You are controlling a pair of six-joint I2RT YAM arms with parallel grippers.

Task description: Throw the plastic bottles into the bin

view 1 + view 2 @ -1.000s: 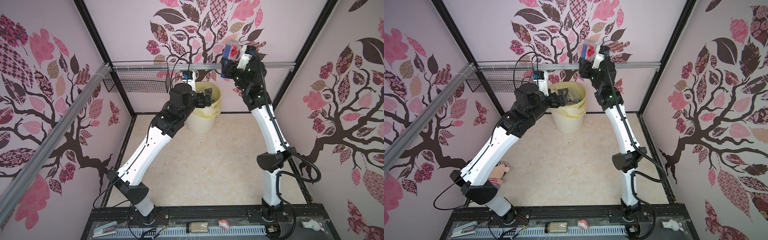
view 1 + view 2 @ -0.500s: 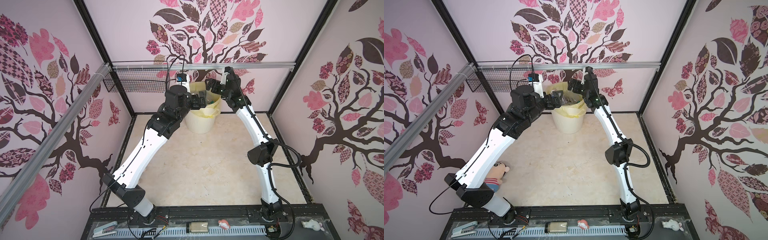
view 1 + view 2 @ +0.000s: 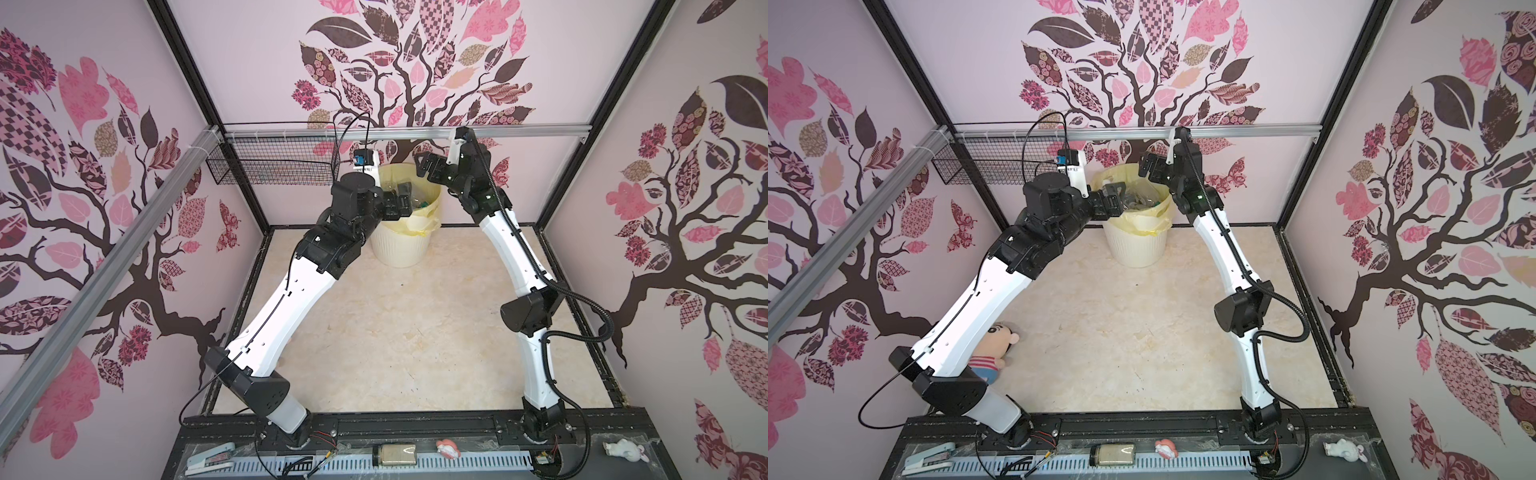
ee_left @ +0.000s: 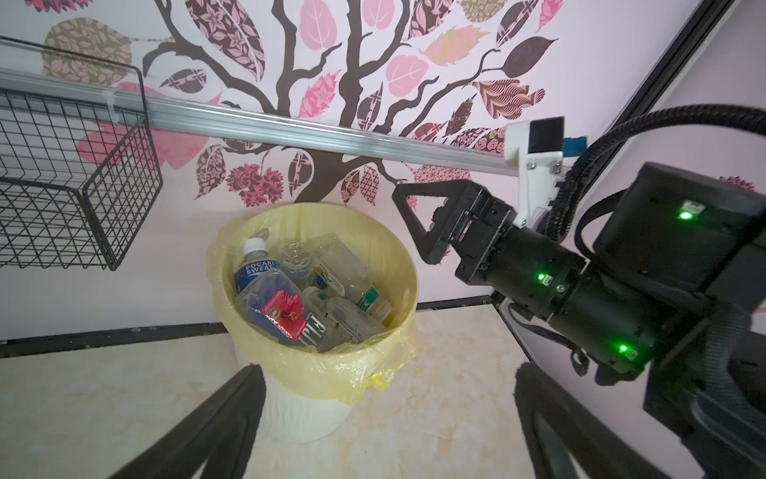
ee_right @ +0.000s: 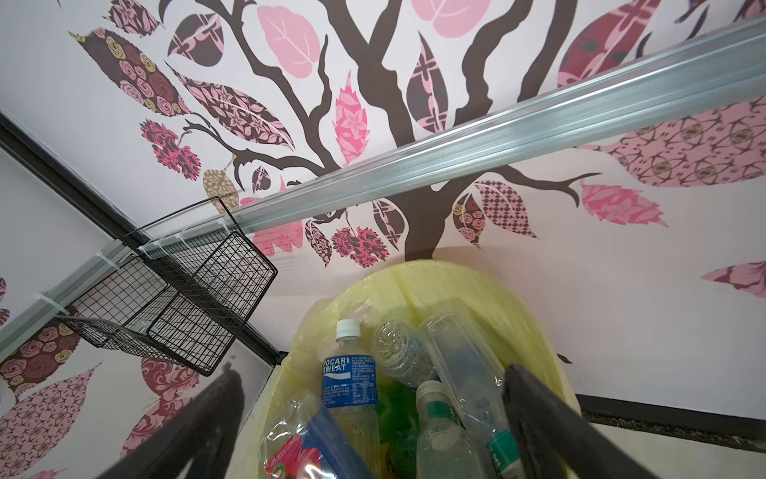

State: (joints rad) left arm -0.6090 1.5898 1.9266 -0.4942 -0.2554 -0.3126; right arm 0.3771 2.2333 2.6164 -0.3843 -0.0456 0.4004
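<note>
The right gripper (image 3: 427,165) hangs wide open, empty, above the bin (image 3: 401,253). The left gripper (image 3: 400,200), open and empty too, covers part of the bin's rim. The plastic bottles (image 4: 290,307) lie piled inside; lower ones are hidden.

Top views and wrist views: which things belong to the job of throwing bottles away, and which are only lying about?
Job: bin; plastic bottles inside it.
Lying about: wire basket; doll; stapler; jar; white figurine.
</note>
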